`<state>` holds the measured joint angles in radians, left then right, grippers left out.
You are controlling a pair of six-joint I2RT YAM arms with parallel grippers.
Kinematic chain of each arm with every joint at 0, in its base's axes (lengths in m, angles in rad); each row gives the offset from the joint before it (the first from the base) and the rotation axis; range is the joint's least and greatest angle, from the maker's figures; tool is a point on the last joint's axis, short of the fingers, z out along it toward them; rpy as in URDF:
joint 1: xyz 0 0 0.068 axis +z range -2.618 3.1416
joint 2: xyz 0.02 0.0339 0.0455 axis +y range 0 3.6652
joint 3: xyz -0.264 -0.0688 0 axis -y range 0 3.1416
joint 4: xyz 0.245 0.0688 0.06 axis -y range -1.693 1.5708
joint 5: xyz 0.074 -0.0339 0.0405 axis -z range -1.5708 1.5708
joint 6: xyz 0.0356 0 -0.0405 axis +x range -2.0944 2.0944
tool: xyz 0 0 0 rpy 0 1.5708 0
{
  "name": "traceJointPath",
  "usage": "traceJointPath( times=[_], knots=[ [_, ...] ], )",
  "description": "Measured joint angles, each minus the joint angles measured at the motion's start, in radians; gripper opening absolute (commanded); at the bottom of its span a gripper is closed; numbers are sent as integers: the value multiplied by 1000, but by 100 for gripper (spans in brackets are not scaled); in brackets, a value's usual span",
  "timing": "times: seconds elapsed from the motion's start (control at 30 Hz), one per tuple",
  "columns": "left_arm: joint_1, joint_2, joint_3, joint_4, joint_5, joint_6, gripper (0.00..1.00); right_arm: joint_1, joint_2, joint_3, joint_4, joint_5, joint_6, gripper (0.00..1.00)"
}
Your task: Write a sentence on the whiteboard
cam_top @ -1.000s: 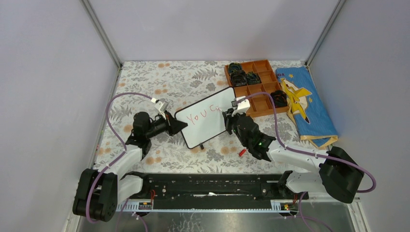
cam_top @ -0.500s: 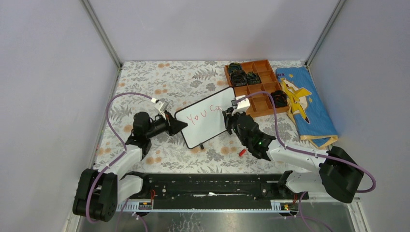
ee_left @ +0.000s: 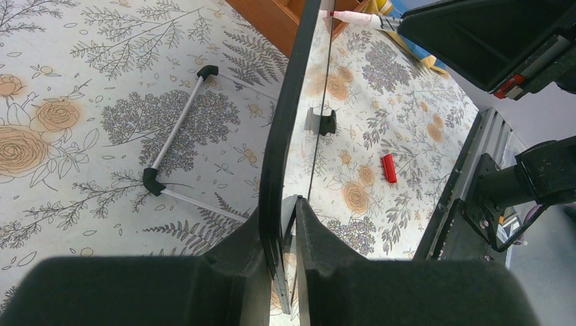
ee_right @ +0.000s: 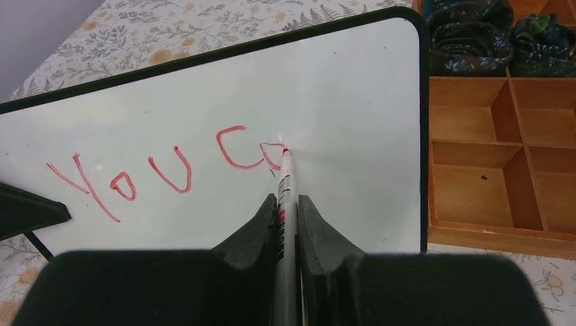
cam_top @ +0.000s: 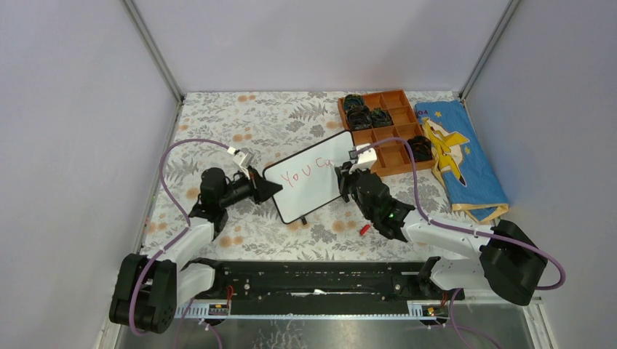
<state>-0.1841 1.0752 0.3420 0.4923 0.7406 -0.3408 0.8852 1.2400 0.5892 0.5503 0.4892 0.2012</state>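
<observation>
on the floral table (cam_top: 291, 120), left gripper (ee_left: 280, 207) clamping whiteboard (ee_right: 339, 88) edge, right gripper (ee_right: 287, 202) grasping marker (ee_right: 284, 178), tip touching sentence (ee_right: 170, 173)

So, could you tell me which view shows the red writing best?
The right wrist view: the writing is large and face on, with the marker tip at the last letter. The top view shows it small but readable. The left wrist view sees the whiteboard edge on, so no writing.

Plain grey walls (cam_top: 313, 43) and metal corner posts (cam_top: 154, 51) enclose a counter (cam_top: 240, 123) covered in floral print.
</observation>
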Motion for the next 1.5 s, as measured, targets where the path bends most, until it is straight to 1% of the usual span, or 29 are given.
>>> traceJointPath(
  times=[0.27, 0.57, 1.07, 1.5],
  knots=[
    [-1, 0, 1, -1, 0, 0, 13, -2, -11, -7, -15, 0, 7, 0],
    [-5, 0, 2, 0, -1, 7, 13, -2, -72, -10, -41, 1, 4, 0],
    [-6, 0, 2, -1, -1, 8, 13, -48, -26, 19, -37, 1, -13, 0],
    [-11, 0, 2, -2, -5, 7, 13, -51, -22, 10, -36, -13, 17, 0]
  ],
)
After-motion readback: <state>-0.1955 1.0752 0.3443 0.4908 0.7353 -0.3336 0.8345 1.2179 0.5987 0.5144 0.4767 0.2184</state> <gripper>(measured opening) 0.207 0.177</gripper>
